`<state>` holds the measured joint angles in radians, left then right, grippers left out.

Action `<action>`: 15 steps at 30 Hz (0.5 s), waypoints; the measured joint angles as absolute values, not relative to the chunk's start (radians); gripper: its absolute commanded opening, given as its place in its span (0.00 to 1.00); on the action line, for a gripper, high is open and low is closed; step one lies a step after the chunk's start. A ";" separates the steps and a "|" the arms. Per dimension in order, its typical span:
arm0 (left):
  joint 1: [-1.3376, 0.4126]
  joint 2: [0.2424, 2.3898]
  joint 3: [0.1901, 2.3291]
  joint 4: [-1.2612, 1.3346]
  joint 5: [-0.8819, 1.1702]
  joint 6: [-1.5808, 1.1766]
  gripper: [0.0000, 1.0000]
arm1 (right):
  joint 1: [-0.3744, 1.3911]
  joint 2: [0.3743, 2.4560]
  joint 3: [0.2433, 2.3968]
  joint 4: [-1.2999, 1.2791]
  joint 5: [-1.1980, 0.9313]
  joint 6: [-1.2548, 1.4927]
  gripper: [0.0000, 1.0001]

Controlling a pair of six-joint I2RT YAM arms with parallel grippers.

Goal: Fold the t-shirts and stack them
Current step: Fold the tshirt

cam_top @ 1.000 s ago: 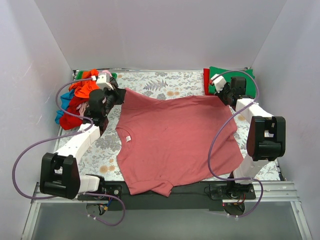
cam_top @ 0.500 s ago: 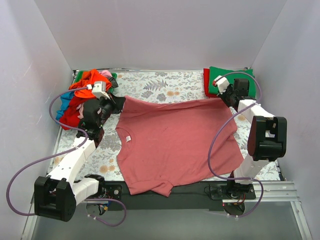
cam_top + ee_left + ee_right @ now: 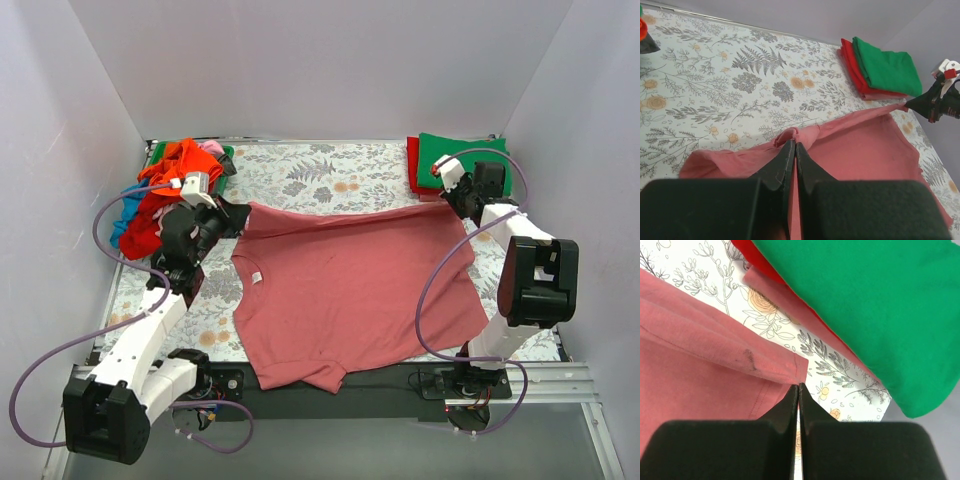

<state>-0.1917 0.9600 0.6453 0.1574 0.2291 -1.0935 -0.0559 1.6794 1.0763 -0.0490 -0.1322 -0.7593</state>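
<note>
The left fingers (image 3: 793,147) and right fingers (image 3: 798,389) pinch the far edge of the rose t-shirt (image 3: 350,290), stretched sideways between them.

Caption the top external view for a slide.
Left gripper and right gripper, shut on the dusty-rose t-shirt, hold its edge taut between unfolded pile and folded stack.

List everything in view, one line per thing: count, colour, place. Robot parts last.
dusty-rose t-shirt: one, dusty rose, spread mid-table, far edge stretched between the grippers.
folded stack: at least two tees, green over red, far right corner.
loose pile: count unclear, orange, red, blue, dark grey, pink, far left corner.
table covering: one, pale floral-and-fern print, under everything.
left gripper: one, black, shut on the dusty-rose t-shirt's far left corner.
right gripper: one, black, shut on its far right corner.
</note>
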 measured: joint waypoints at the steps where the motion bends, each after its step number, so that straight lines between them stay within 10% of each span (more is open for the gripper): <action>1: -0.192 0.950 0.641 0.149 0.233 -1.096 0.00 | -0.058 1.677 1.073 -0.049 -0.134 -0.759 0.01; 15: -0.192 0.877 0.600 0.072 0.287 -1.138 0.00 | -0.073 1.663 1.025 -0.049 -0.141 -0.771 0.01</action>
